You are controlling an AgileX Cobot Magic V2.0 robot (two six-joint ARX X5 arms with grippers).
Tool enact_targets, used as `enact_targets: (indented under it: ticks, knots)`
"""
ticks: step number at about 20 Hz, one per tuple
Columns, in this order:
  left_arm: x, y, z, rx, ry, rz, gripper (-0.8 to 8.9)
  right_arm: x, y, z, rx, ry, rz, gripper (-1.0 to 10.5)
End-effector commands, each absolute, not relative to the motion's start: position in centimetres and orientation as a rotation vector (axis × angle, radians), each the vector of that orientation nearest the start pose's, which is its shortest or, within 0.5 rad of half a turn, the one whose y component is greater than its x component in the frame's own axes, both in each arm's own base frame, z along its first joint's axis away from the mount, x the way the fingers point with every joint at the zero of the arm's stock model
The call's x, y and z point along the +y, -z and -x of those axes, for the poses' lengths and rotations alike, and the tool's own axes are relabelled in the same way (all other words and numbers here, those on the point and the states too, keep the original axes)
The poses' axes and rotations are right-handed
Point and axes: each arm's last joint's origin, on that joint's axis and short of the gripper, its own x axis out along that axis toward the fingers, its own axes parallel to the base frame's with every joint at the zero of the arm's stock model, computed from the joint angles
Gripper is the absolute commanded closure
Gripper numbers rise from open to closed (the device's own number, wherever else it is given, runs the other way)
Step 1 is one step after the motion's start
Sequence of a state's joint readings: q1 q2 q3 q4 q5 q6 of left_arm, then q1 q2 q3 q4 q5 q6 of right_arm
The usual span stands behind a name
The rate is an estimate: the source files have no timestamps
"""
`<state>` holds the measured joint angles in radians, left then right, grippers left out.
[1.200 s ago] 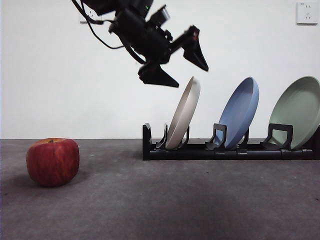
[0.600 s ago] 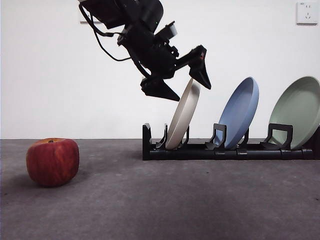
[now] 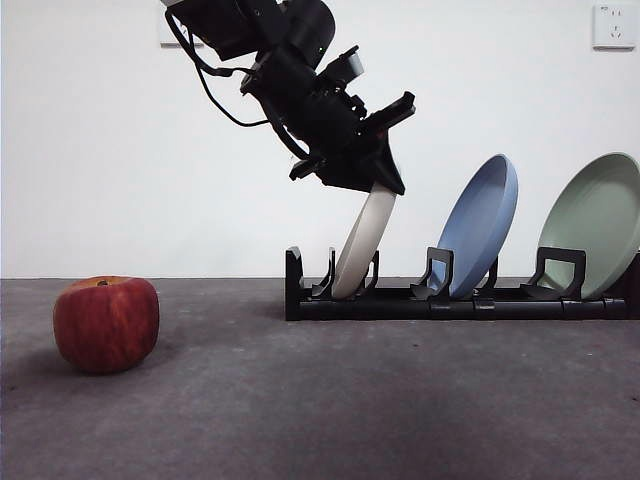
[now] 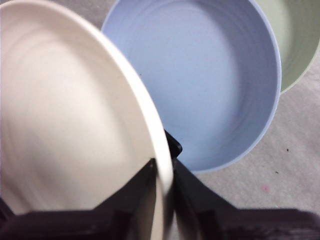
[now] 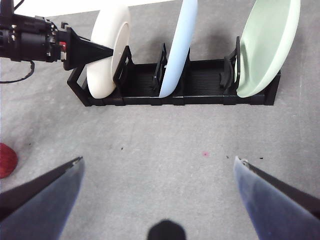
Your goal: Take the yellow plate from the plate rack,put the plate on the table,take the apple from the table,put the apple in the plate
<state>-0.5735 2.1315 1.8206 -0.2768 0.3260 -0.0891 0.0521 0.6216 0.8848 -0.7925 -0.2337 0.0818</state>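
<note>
Early stage: left pincer closed on the top rim of the yellow plate, plate seated in the plate rack; apple untouched on bench, at 9 o'clock from rack; right pincer waits wide open, empty.

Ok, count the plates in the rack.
3, all standing in the rack: cream plate gripped by the left gripper, blue plate in the middle, green plate at the far end.

Black arm with looping cables; tapered black fingers.
</note>
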Motion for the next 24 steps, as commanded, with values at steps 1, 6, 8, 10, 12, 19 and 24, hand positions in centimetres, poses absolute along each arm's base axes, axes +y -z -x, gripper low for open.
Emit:
enact_targets:
  ticks: [1, 6, 8, 10, 12, 19, 24]
  knots:
    - [-27.6, -25.0, -40.8, 0.671, 0.867, 0.009, 8.2, 1.2, -33.3, -10.8, 0.531, -0.259, -0.131, 4.4]
    - [-27.3, -26.0, -40.3, 0.683, 0.883, 0.025, 8.2, 1.2, -33.2, -11.0, 0.537, -0.258, -0.132, 4.4]
    - [-27.0, -27.0, -39.9, 0.668, 0.883, 0.027, 8.2, 1.2, -33.2, -11.0, 0.537, -0.258, -0.132, 4.4]
    - [-26.7, -28.7, -39.4, 0.634, 0.888, 0.031, 8.2, 1.2, -33.2, -10.9, 0.539, -0.258, -0.132, 4.4]
    - [-26.2, -30.7, -38.6, 0.59, 0.895, 0.035, 8.2, 1.2, -33.2, -10.9, 0.54, -0.258, -0.132, 4.4]
    - [-23.9, -37.0, -35.1, 0.481, 0.912, -0.007, 8.2, 1.2, -33.0, -10.8, 0.558, -0.257, -0.133, 4.4]
    - [-21.7, -40.4, -29.9, 0.488, 0.875, -0.306, 8.2, 1.2, -33.0, -10.8, 0.558, -0.259, -0.133, 4.4]
